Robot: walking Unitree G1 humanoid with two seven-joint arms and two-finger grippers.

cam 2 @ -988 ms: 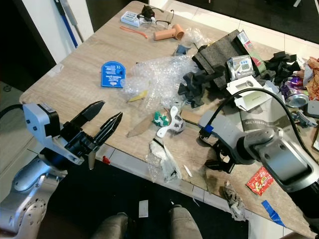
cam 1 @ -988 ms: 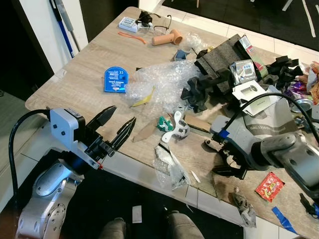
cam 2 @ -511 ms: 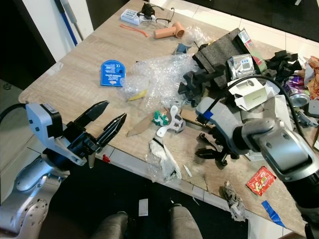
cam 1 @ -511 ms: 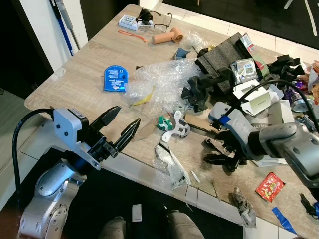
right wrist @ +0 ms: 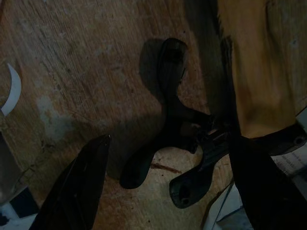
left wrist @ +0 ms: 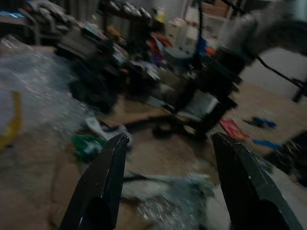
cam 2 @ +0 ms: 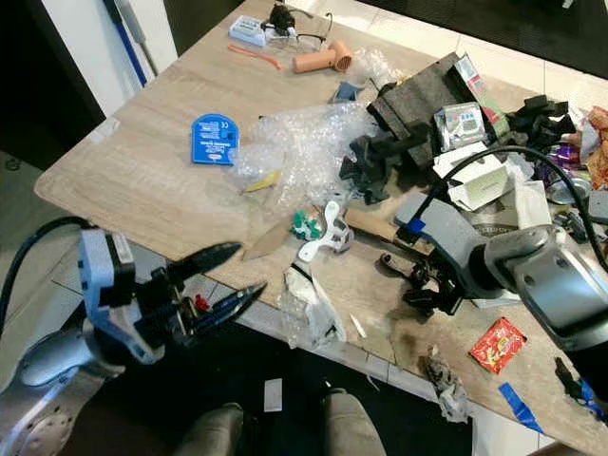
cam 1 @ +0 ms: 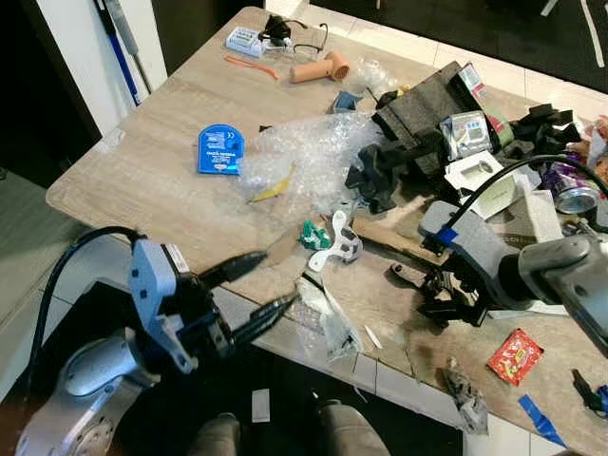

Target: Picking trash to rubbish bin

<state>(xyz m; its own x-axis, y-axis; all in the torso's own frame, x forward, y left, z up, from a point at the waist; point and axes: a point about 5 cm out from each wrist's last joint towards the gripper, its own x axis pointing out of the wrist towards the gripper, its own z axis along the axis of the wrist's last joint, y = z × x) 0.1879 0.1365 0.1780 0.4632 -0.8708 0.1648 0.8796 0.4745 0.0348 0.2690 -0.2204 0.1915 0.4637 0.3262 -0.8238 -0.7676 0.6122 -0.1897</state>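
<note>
Two tools spread wide and empty, right tool (right wrist: 163, 191) over black plastic piece (right wrist: 168, 139), left tool (cam 1: 252, 290) at table (cam 1: 142, 180) edge

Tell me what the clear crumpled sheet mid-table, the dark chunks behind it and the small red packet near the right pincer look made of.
The clear sheet looks like bubble wrap: thin glossy plastic, see-through, with a dimpled surface. The dark chunks look like matte charcoal packing foam, with blocky, torn-looking edges and no shine. The red packet seems to be printed plastic or foil film; it lies flat with a slight sheen. The right pincer is open nearby.
</note>
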